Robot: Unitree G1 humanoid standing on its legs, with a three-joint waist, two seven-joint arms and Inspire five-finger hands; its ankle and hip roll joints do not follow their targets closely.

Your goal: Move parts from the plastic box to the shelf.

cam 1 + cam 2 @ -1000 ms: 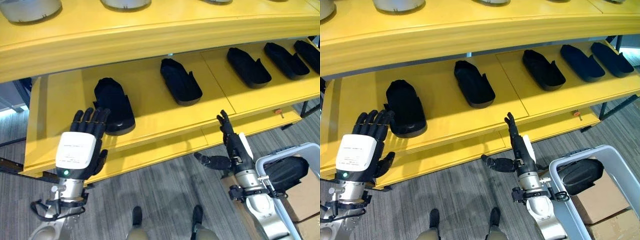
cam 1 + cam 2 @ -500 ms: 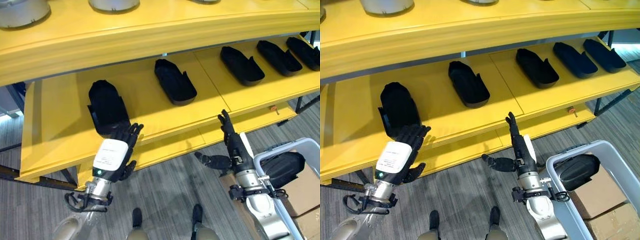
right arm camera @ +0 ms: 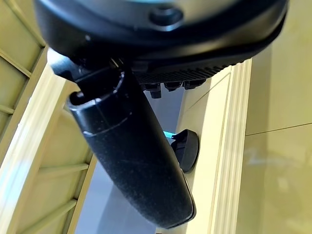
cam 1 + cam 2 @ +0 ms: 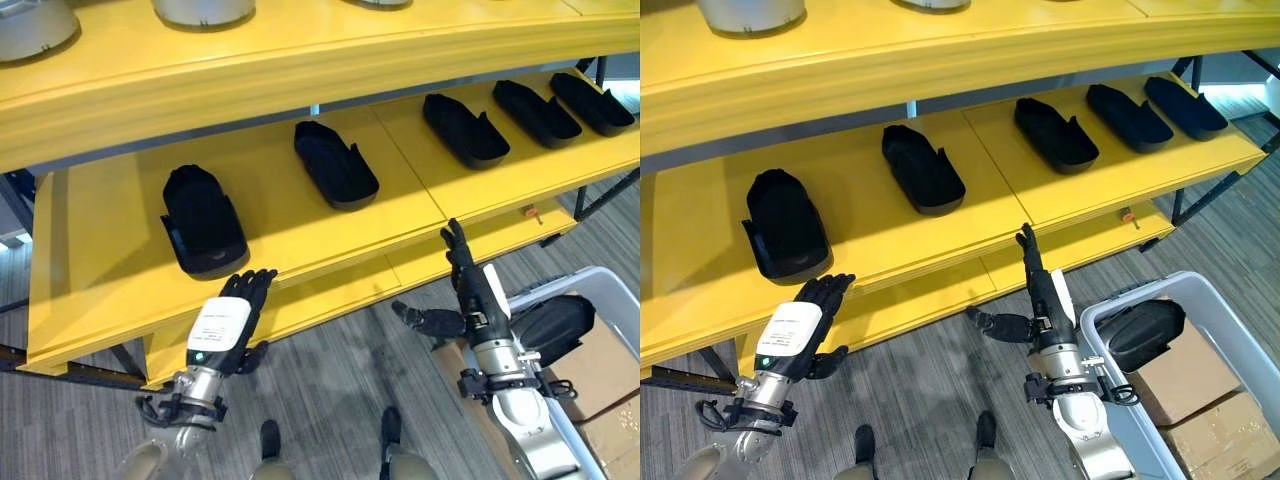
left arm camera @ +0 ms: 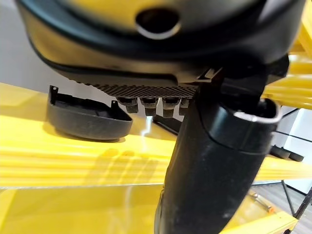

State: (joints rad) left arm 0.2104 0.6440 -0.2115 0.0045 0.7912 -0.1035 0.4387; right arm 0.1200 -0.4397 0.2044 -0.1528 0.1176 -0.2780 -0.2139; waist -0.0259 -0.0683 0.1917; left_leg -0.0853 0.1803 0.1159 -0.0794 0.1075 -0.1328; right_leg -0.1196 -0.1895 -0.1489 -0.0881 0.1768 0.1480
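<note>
With five black moulded plastic parts [image 4: 203, 217] on the yellow shelf [image 4: 300, 235], both robot hands, left [image 4: 226, 325] and right [image 4: 470, 290], hang empty with fingers apart, so reaching into the grey plastic box [image 4: 1200, 330] for its remaining black part [image 4: 1143, 333] probably comes next.

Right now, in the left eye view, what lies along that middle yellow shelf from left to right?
Five black parts: first black part → second → third → fourth → fifth.
</note>
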